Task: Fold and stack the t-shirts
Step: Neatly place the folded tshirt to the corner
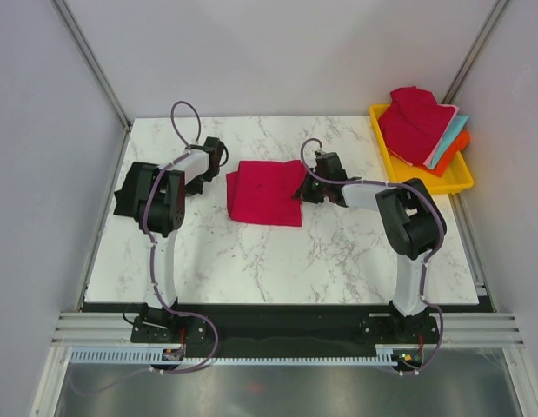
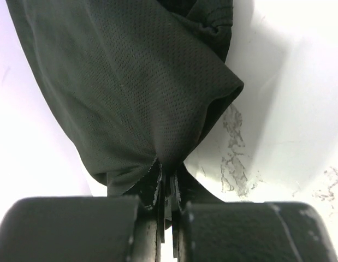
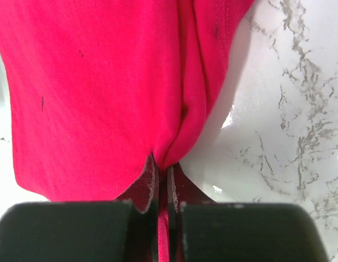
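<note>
The crimson t-shirt [image 1: 267, 193] lies part folded mid-tabletop [image 1: 338, 252]. Its right edge is pinched by the closed right pincer [image 3: 163, 172], probably so that a fold can be carried over evenly. The other shirts [image 1: 415, 122] are kept in the tray [image 1: 442, 187], except a black one pinched by the closed left pincer.

Open white marble tabletop [image 1: 277, 261] lay at 6 and 12 o'clock of the folded crimson cloth t-shirt [image 1: 267, 193]. The left gripper [image 2: 167, 183], pinching dark mesh cloth [image 2: 125, 82], blocked 10 o'clock. The right gripper [image 3: 162, 180], pinching the shirt's edge, blocked 3 o'clock. A yellow plastic tray [image 1: 467, 184] heaped with t-shirts [image 1: 415, 126] closed 2 o'clock.
</note>
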